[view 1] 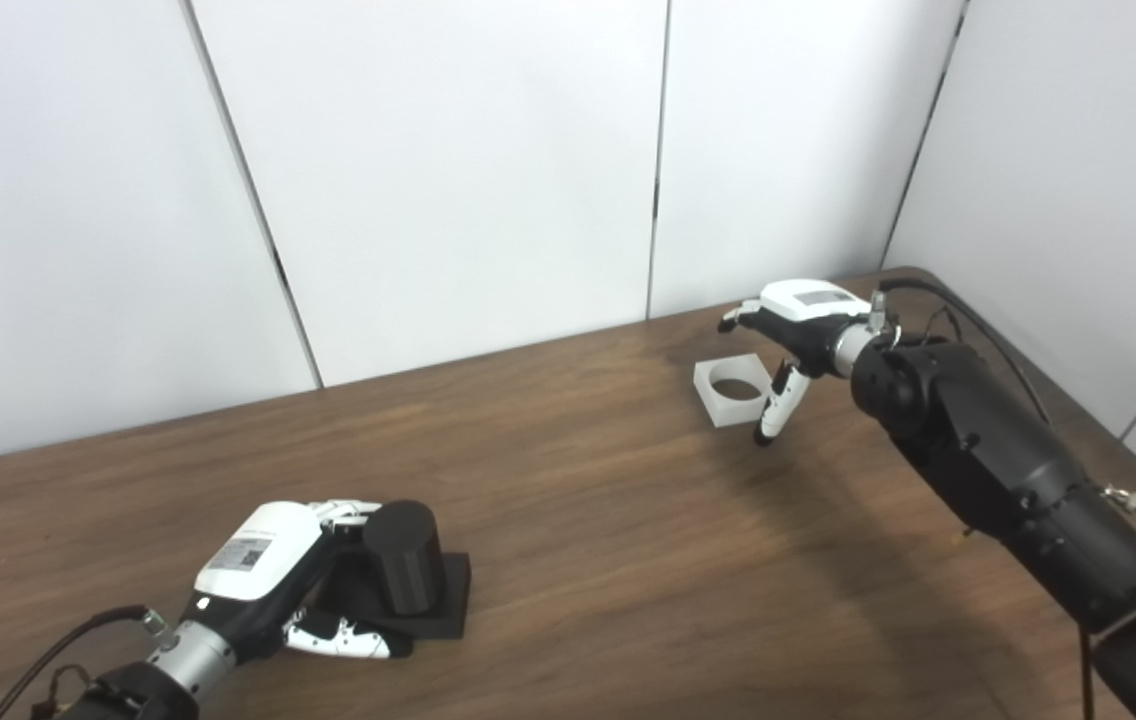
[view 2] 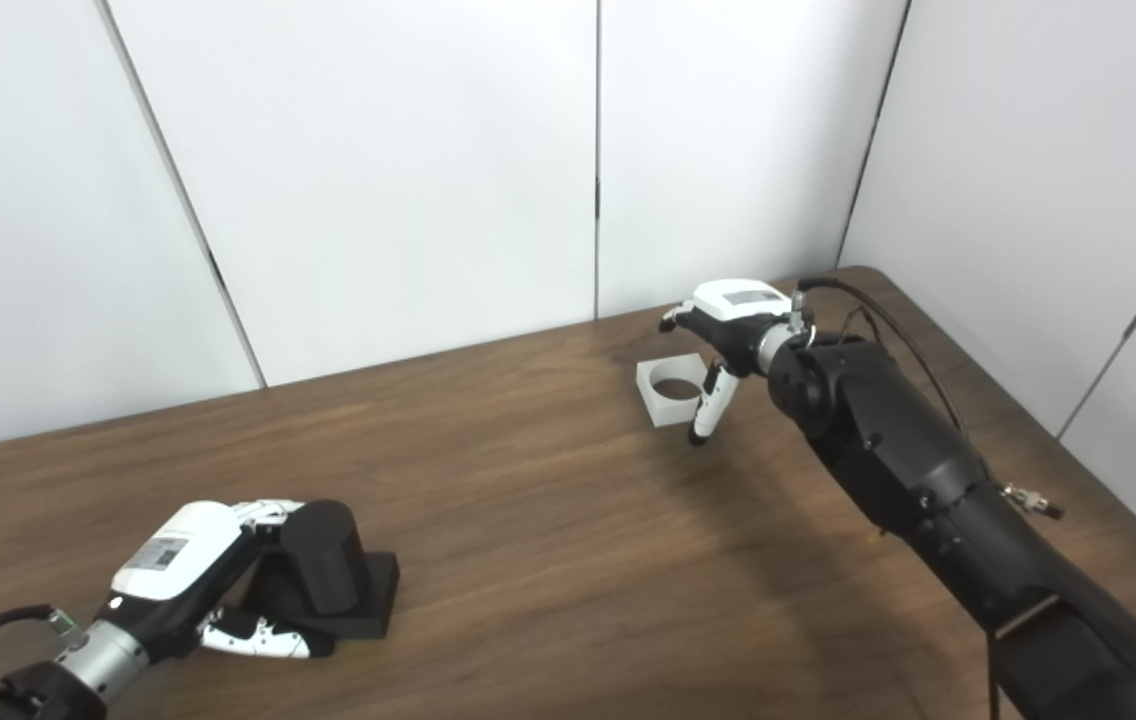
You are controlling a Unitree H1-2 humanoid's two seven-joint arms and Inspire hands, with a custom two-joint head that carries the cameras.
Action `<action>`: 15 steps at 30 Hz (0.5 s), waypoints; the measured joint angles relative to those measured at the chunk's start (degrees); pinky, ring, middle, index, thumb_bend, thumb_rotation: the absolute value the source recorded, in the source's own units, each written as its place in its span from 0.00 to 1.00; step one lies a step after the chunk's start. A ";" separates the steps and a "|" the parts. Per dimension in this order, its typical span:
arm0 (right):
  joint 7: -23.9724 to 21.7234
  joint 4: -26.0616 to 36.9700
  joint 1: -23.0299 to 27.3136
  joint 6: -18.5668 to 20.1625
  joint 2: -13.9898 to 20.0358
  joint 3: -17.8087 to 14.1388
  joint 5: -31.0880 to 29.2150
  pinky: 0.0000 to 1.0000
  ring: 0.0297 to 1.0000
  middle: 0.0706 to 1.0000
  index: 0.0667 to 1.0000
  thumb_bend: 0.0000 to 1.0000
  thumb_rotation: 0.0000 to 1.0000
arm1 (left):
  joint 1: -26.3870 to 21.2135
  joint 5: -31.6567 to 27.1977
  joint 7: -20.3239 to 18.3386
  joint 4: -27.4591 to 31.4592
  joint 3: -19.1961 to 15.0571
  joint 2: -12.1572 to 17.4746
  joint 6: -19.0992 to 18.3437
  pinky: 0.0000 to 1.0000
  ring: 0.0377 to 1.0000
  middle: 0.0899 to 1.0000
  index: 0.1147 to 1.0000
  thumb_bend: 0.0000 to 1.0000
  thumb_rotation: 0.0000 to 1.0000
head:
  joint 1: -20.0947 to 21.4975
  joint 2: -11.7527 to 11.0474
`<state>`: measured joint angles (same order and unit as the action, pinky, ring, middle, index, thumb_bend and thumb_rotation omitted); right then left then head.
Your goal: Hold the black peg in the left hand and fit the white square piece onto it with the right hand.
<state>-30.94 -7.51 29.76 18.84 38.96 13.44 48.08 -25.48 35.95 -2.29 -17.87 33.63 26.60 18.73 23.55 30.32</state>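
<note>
left arm: comes in bottom-left corner, cable looped beside the wrist, low over the table (view 1: 628, 560).
left hand (view 1: 268, 580): at the near-left of the table, right beside the black peg (view 1: 406, 568). Fingers spread around it: upper fingers (view 1: 343, 512) reach toward the cylinder's far-left side near its top, thumb (view 1: 348, 640) lies along the near edge of the peg's base. Can't tell if the upper fingers actually touch the cylinder; not a closed grasp.
black peg: upright black cylinder on a flat square black base, base flat on the table, near-left area. Not lifted.
table: dark brown wood grain, rounded far-right corner.
right arm: black, enters bottom-right, stretches diagonally to the far-right part of the table; cable arcs over the wrist.
right hand (view 2: 728, 330): hovers at the right edge of the white square piece (view 2: 671, 390). Fingers apart: one set reaches over the piece's far-right corner, another black-tipped finger (view 2: 706, 410) hangs down just beside its near-right edge. Contact unclear, nothing pinched.
white square piece: flat on the table, far-right area, round hole through the middle, well apart from the peg.
backdrop: white wall panels (view 1: 448, 170) with dark vertical seams behind the table's far edge and on the right.
</note>
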 measured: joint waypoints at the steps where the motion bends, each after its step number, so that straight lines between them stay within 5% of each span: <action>1: 0.31 -1.31 0.69 -0.29 -0.10 0.36 0.00 0.91 0.93 0.94 0.86 0.94 0.16 | 0.06 -0.03 0.00 0.00 -0.02 0.04 0.00 0.81 0.83 0.80 0.43 0.52 0.07 | 0.00 0.09; 15: 1.78 -8.46 3.55 -1.43 -1.44 4.21 -0.08 0.89 0.91 0.91 0.84 0.92 0.16 | 0.56 -0.05 0.00 0.74 -0.12 0.18 -0.01 0.81 0.82 0.79 0.43 0.52 0.07 | -0.79 0.88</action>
<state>-29.16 -15.97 33.31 17.41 37.52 17.65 48.01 -24.92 35.90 -2.29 -17.12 33.51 26.78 18.72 22.76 31.20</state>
